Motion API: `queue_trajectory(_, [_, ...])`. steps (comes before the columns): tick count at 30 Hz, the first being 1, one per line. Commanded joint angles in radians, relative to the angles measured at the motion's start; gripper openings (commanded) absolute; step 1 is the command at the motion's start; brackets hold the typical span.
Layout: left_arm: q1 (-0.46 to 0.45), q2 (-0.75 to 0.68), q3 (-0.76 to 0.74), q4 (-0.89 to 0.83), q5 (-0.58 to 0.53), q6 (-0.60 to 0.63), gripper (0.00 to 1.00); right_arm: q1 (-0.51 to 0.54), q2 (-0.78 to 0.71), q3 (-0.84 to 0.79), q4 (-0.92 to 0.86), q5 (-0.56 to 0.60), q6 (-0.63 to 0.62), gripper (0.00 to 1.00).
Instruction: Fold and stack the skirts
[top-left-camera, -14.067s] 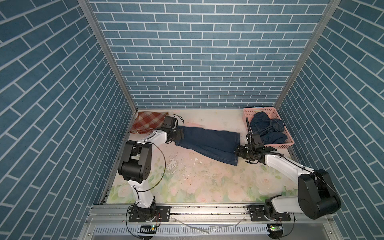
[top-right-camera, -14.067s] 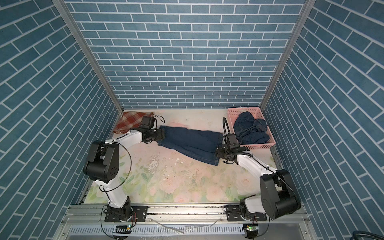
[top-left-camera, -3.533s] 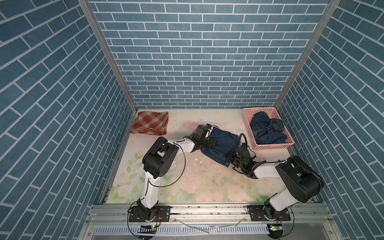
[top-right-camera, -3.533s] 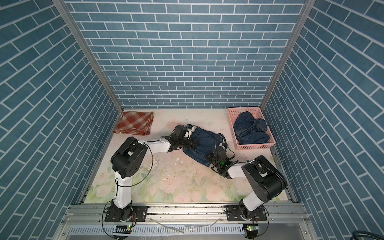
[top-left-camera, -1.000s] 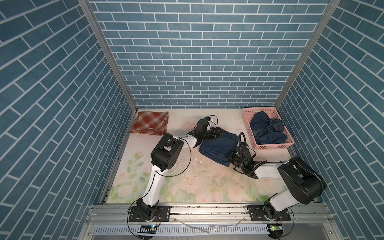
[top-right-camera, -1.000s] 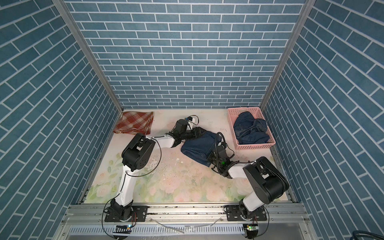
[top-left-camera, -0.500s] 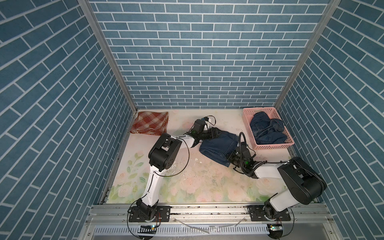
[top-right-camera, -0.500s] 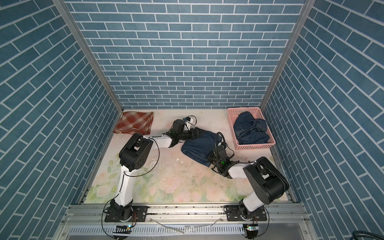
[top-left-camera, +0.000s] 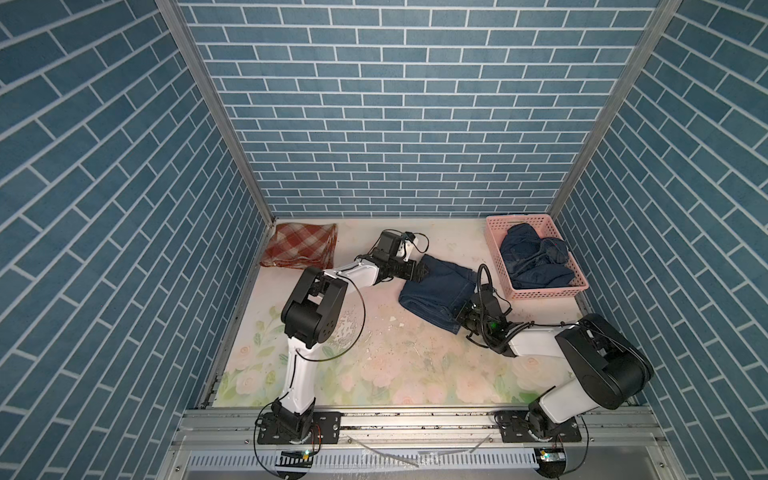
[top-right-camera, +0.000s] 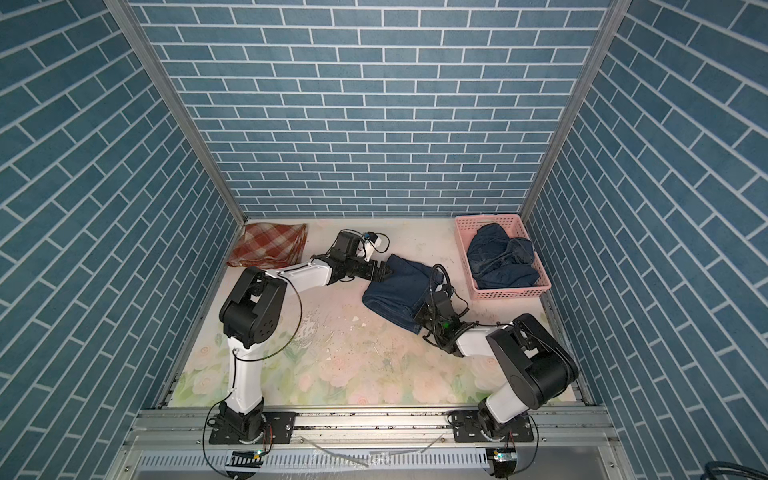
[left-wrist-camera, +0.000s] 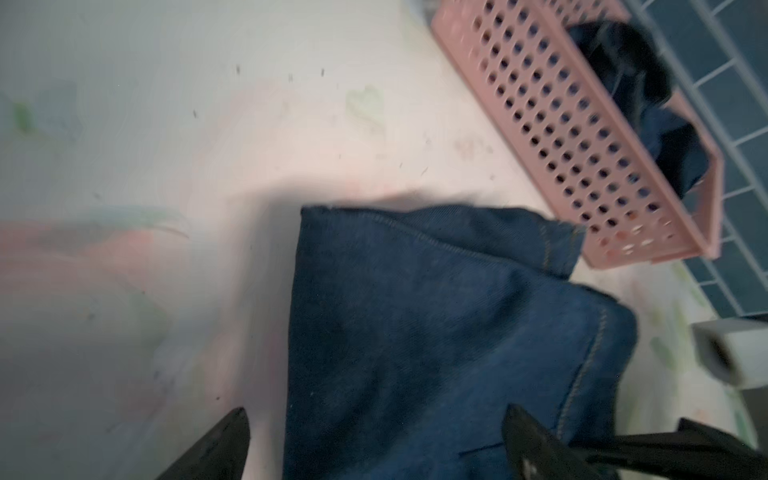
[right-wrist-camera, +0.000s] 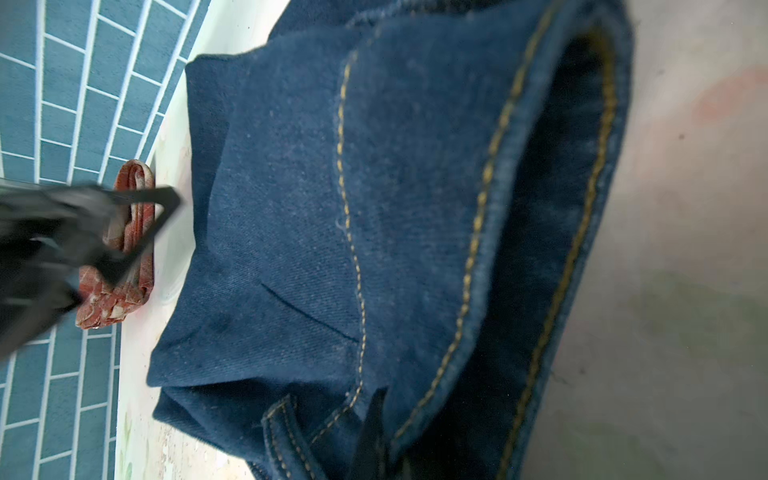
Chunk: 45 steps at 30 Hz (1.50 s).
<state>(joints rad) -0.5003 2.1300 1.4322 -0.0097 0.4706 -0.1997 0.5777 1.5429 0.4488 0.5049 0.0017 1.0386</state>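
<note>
Folded over since it lay stretched out long, the denim skirt (top-left-camera: 438, 286) now sits as a short bundle in the middle of the surface (top-left-camera: 395, 374). My left fingers (top-left-camera: 419, 272) stand wide apart over its far corner, gripping nothing. My right fingers (top-left-camera: 462, 311) are clamped on its stitched hem. The plaid skirt (top-left-camera: 301, 245) lies folded in the back-left corner; a second denim skirt (top-left-camera: 532, 266) fills the pink basket (top-left-camera: 494, 245).

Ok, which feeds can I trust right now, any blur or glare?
Left wrist view: motion-blurred, with the basket holes smeared and the denim skirt stitching soft. Right wrist view: sharp on the denim skirt, yellow stitching crisp. Both top views: sharp and evenly lit, no glare, though the wide lens splays the walls outward.
</note>
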Motion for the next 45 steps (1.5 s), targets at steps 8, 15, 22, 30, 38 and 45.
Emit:
queue_trajectory(8, [-0.003, 0.125, 0.075, -0.050, 0.063, 0.009, 0.95, -0.002, -0.006, 0.008, -0.106, 0.008, -0.037, 0.00])
queue_trajectory(15, [-0.021, 0.203, 0.137, -0.050, 0.124, -0.030, 0.92, -0.002, -0.003, 0.014, -0.102, 0.004, -0.044, 0.00])
queue_trajectory(22, [-0.052, 0.229, 0.199, -0.085, 0.179, -0.083, 0.61, -0.002, -0.006, 0.022, -0.108, 0.001, -0.058, 0.00])
queue_trajectory(30, [-0.041, 0.144, 0.125, 0.023, 0.156, -0.171, 0.00, -0.002, -0.052, 0.027, -0.149, 0.015, -0.096, 0.00])
queue_trajectory(38, [0.016, -0.042, -0.105, 0.214, 0.041, -0.314, 0.00, -0.004, -0.240, 0.082, -0.341, 0.045, -0.289, 0.59])
queue_trajectory(45, [0.023, -0.201, -0.387, 0.341, -0.157, -0.398, 0.00, -0.004, -0.290, 0.241, -0.526, -0.017, -0.447, 0.74])
